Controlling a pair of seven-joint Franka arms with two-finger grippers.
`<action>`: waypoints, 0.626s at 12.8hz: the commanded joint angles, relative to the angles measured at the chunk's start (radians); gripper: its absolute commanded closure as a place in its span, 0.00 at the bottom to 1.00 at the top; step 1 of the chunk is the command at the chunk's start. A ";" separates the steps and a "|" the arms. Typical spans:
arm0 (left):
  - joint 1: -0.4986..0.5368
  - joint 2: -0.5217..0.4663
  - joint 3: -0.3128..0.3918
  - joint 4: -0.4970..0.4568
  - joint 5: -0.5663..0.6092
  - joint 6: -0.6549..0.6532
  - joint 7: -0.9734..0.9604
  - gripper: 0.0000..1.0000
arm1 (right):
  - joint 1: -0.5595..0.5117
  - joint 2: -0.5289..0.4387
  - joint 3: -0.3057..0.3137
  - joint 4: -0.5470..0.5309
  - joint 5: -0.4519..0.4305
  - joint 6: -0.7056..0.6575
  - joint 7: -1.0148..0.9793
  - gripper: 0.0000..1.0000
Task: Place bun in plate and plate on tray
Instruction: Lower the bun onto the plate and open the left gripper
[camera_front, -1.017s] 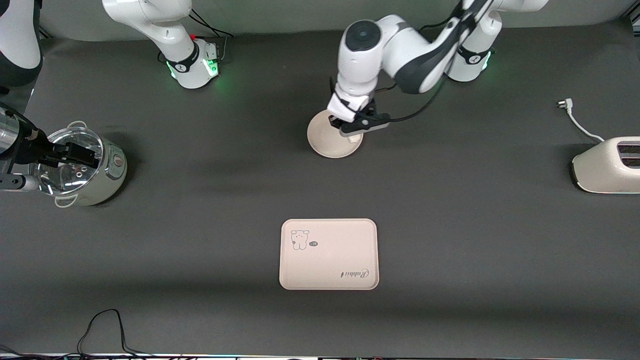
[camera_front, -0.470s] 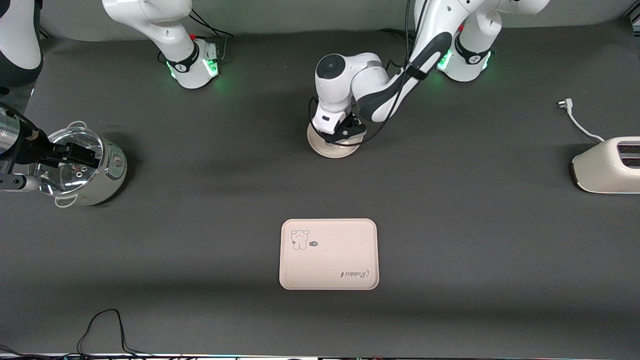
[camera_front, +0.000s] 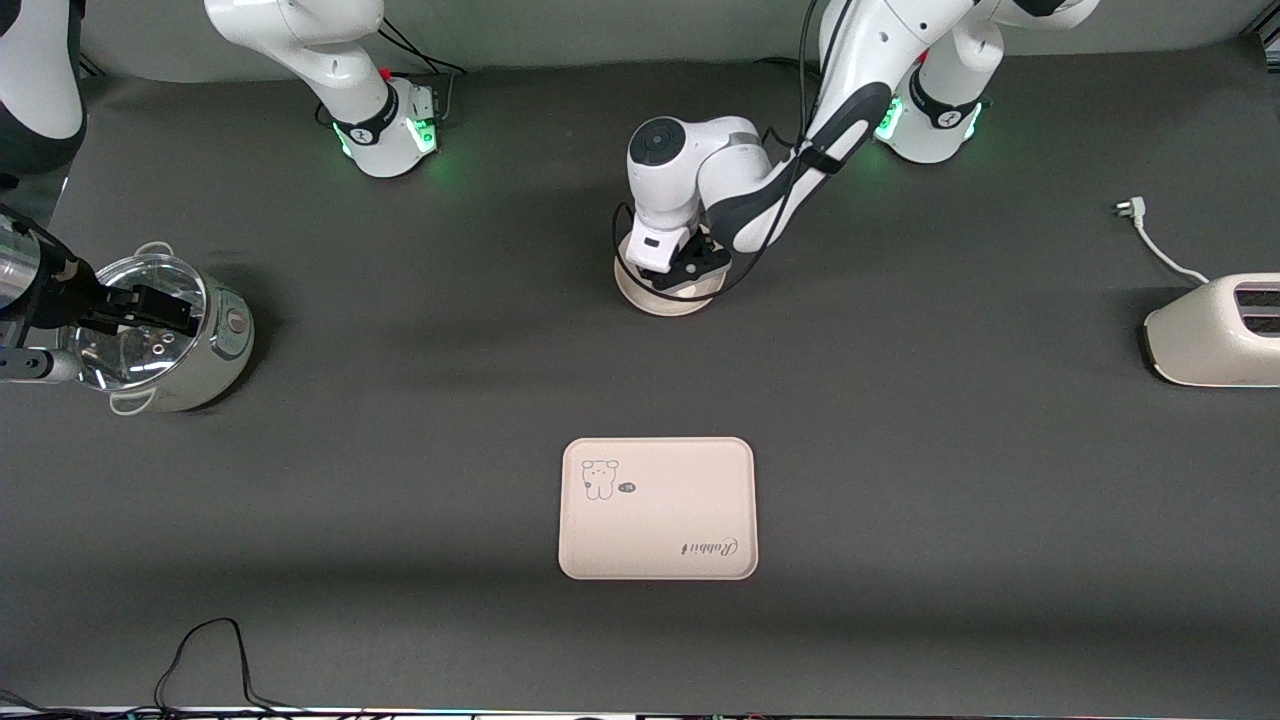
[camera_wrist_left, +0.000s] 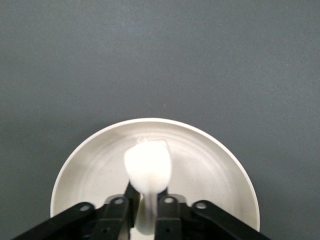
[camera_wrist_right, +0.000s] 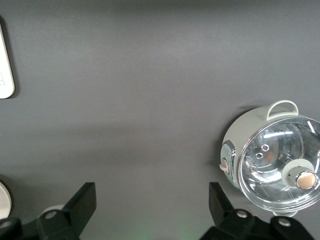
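Bun (camera_wrist_left: 148, 167) and left gripper (camera_wrist_left: 145, 207) meet low over the plate (camera_wrist_left: 210, 165): in the left wrist view the small white lump sits between the two dark fingers (camera_wrist_left: 167, 212), which stand close on either side of its narrow lower end, while its rounded upper part pokes out past the fingertips above the middle of the plate. Whether the fingers actually press the bun or have just let it go cannot be told. From the front view the left gripper (camera_front: 678, 275) covers most of the plate (camera_front: 640, 296), so the bun is hidden there. The plate rests on the dark table (camera_front: 950, 480), near the bases of the arms, and well apart from the tray (camera_front: 657, 508), which lies nearer to the front camera with its rabbit print showing. The right gripper (camera_front: 150, 308) waits with its fingers (camera_wrist_right: 82, 205) spread wide and nothing between them, hanging high over bare table beside the glass-lidded pot (camera_front: 170, 340) at the right arm's end of the table. A white toaster (camera_front: 1215, 335) stands at the left arm's end, its cord (camera_front: 1155, 245) trailing beside it.
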 joint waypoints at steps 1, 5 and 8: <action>-0.025 0.020 0.014 0.011 0.060 0.001 -0.035 0.04 | 0.005 -0.012 -0.008 -0.007 0.012 -0.002 -0.021 0.00; -0.026 0.020 0.014 0.010 0.062 -0.015 -0.035 0.00 | 0.005 -0.012 -0.008 -0.007 0.012 -0.002 -0.021 0.00; -0.020 0.029 0.014 0.010 0.062 -0.035 -0.035 0.00 | 0.005 -0.012 -0.008 -0.007 0.012 -0.002 -0.021 0.00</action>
